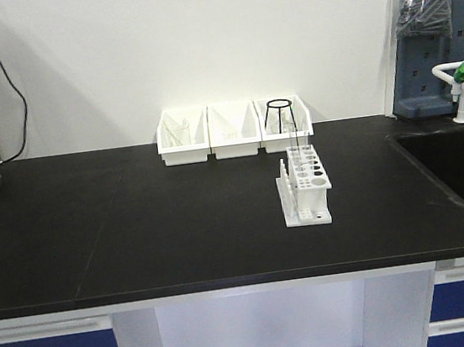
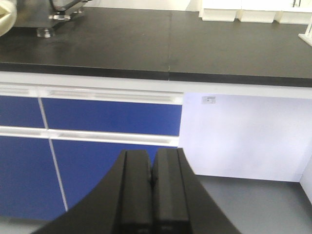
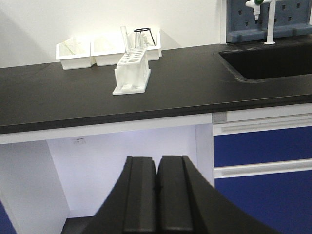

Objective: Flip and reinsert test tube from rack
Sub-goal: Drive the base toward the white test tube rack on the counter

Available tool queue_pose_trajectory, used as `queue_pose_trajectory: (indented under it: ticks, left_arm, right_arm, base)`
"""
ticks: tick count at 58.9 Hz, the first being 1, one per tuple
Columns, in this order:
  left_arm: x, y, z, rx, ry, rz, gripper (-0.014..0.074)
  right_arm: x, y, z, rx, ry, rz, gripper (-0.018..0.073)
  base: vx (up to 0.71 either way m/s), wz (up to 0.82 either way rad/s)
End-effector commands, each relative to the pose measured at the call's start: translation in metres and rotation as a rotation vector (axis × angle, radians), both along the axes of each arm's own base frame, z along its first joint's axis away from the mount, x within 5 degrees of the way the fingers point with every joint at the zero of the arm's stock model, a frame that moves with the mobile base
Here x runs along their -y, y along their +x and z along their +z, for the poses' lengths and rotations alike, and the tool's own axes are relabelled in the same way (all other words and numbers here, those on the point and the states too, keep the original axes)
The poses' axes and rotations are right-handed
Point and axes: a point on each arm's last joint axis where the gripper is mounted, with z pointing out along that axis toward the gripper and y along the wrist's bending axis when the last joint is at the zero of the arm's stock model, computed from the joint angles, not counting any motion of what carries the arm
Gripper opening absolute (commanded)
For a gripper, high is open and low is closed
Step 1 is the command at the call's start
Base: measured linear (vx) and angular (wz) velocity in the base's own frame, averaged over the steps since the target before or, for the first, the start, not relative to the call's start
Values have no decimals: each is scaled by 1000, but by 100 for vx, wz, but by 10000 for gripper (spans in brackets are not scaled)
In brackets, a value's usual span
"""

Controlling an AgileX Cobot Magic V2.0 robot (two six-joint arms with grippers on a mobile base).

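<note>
With the right jaws and the left jaws both closed on nothing in front of the desk, the rack, in which a tube is stood upright at the far end, is located ahead-left of the right jaws, judged the nearer.

the rack stands on the counter up ahead of the right gripper, slightly left (a test tube rises at its far end); three bins lie behind it, the sink far right.
</note>
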Motion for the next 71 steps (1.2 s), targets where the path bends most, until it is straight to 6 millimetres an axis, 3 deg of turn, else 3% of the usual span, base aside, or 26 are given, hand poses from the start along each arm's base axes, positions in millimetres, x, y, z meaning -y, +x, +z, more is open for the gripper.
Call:
queue_pose_trajectory:
  ticks: [1, 71]
  left_arm:
    - [1, 1, 8, 98, 3, -11, -6]
    - [1, 1, 8, 98, 3, -11, -6]
  right_arm:
    - [0, 0, 8, 89, -11, -5, -9]
    - [0, 0, 8, 90, -11, -5, -9]
  base:
    - [19, -9]
    - [27, 3]
